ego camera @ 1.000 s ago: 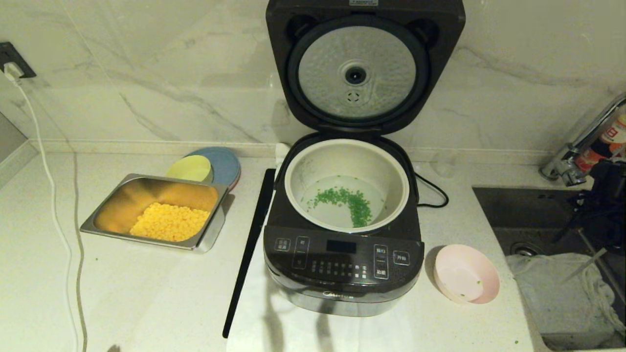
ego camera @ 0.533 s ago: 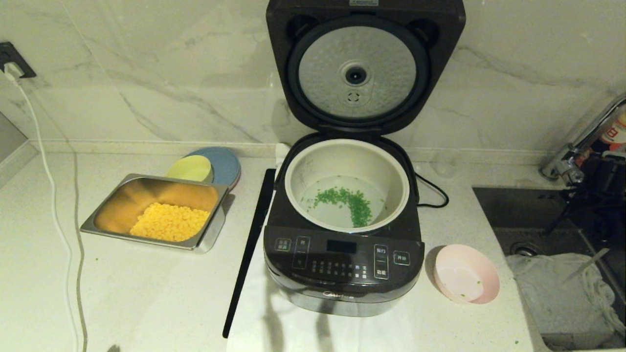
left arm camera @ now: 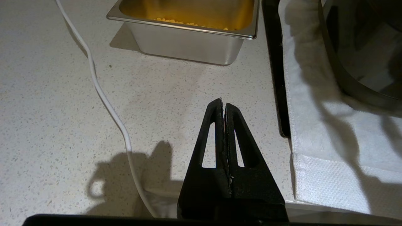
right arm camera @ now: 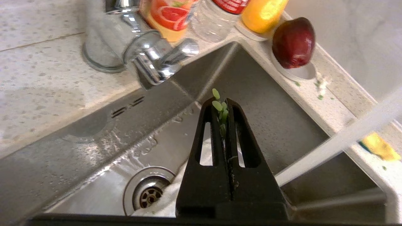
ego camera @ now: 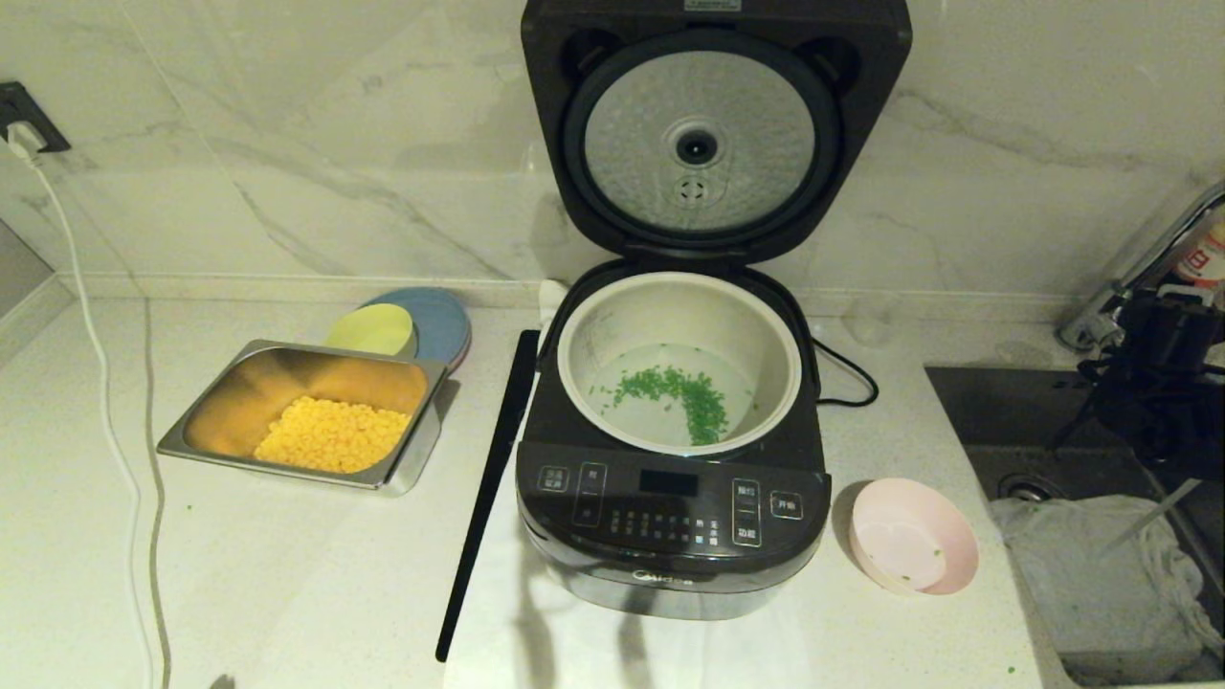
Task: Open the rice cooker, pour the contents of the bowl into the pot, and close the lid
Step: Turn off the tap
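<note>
The rice cooker [ego camera: 670, 517] stands mid-counter with its lid [ego camera: 713, 144] swung upright, dimpled silver underside facing me. Green chopped bits [ego camera: 684, 392] lie scattered on the floor of the cream pot [ego camera: 679, 311]. The pink bowl [ego camera: 914, 536] rests on the counter right of the cooker, holding only a few green specks. My right gripper [right arm camera: 222, 105] hangs over the sink, shut, with a few green bits stuck between its tips. My left gripper [left arm camera: 222, 103] is shut and empty, low over the counter in front of the steel tray [left arm camera: 188, 40].
The steel tray of corn [ego camera: 316, 421], a yellow-green bowl [ego camera: 371, 330] and a blue plate [ego camera: 445, 321] sit left of the cooker. A black strip [ego camera: 488, 478] lies along its left side. A white cable [ego camera: 105, 383] crosses the left counter. Sink [ego camera: 1014, 411], faucet [ego camera: 1139, 287] and a cloth [ego camera: 1091, 565] are at right.
My right arm has drifted a little over the sink toward the faucet. Cooker, bowl and left arm have not moved.
</note>
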Controlling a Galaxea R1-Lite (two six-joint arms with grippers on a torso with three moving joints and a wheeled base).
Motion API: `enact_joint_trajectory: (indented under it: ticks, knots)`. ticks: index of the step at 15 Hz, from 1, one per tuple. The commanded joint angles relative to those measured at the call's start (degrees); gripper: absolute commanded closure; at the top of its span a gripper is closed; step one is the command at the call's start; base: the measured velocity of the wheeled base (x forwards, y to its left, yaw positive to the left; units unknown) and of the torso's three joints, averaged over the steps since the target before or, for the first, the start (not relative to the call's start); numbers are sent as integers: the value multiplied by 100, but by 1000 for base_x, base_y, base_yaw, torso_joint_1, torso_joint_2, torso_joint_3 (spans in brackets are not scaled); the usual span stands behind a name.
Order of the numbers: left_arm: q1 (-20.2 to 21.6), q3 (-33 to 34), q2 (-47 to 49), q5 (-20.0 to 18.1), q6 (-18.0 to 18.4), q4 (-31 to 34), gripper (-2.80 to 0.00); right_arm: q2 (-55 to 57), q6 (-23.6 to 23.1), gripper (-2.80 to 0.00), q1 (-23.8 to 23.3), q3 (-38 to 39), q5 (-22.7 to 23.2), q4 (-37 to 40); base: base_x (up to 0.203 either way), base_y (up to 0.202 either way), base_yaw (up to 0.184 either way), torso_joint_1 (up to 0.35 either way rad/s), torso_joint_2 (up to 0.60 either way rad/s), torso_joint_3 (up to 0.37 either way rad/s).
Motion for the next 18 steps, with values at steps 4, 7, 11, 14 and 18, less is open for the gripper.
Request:
enact_joint_trajectory:
  ticks: [4, 7, 11, 14, 18]
  knots:
    - [1, 53, 0, 1, -1, -2, 0, 241, -59, 0, 8, -323, -23, -20, 0, 0, 0, 0, 0, 0]
    - [1, 53, 0, 1, -1, -2, 0, 453, -122, 0, 8, -602, -23, -13, 0, 0, 0, 0, 0, 0]
    - [1, 53, 0, 1, -1, -2, 0, 677, -251, 0, 13, -1040, -107, 11, 0, 0, 0, 0, 0, 0]
    - [1, 53, 0, 1, -1, -2, 0, 825, -335, 0, 17, -1308, -208, 31, 0, 0, 0, 0, 0, 0]
    - [1, 53, 0, 1, -1, -2, 0, 923, -379, 0, 61, -1577, -208, 29, 0, 0, 0, 0, 0, 0]
